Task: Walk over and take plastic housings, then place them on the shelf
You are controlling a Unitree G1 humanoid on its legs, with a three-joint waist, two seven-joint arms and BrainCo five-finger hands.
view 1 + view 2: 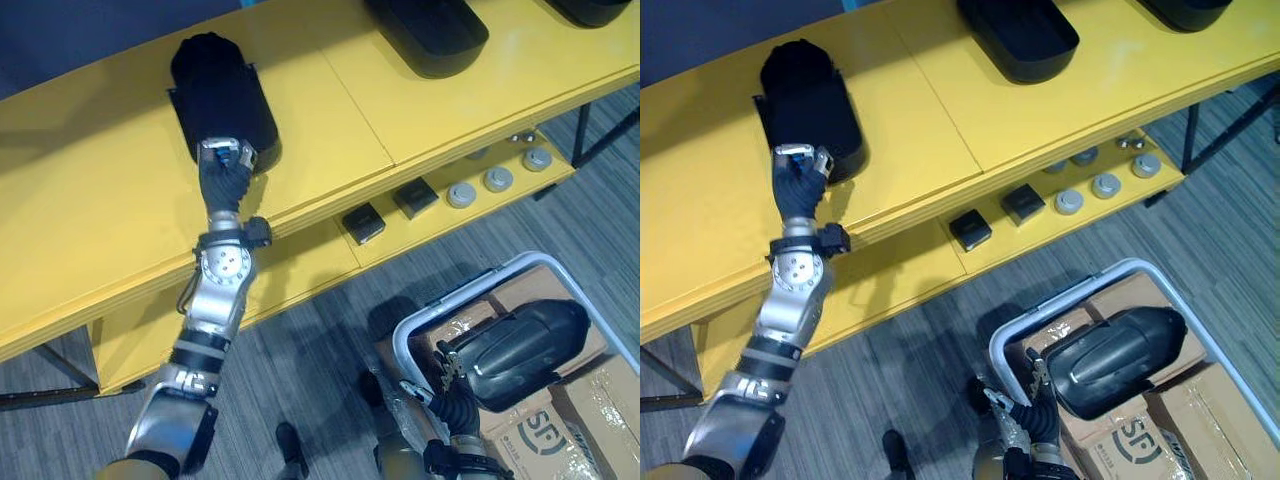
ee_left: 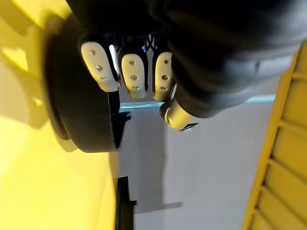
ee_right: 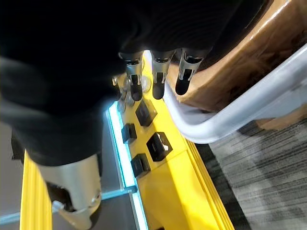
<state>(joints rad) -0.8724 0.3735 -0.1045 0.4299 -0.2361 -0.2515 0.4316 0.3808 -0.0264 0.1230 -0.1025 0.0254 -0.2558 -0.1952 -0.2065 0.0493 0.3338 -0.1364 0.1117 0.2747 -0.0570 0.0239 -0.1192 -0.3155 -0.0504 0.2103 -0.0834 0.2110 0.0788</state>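
Left hand (image 1: 225,160) is up on the yellow flat shelf top (image 1: 90,200), at the near end of a black oblong plastic housing (image 1: 215,85). Its fingers (image 2: 133,72) are curled in on themselves, holding nothing. The housing lies flat on the shelf top, towards the left side, long axis running near to far.

Right hand (image 1: 450,375) is low at the near right, beside the white rounded rim of a bin (image 1: 408,340). Its fingers (image 3: 160,76) hang loose and fairly straight, holding nothing, tips just by the rim.

Inside the bin a dark grey rounded plastic housing (image 1: 530,345) lies on brown cardboard boxes (image 1: 540,430), just right of the right hand.

Two more black housings sit at the far side of the shelf top: one near the middle (image 1: 430,35), one at the far right corner (image 1: 600,10), both cut off by the view's edge.

Lower yellow tier (image 1: 310,255) under the shelf top carries two small black square blocks (image 1: 364,222) side by side, then a row of round grey discs (image 1: 498,179) further right.

Grey carpet floor (image 1: 320,370) lies between shelf and bin.
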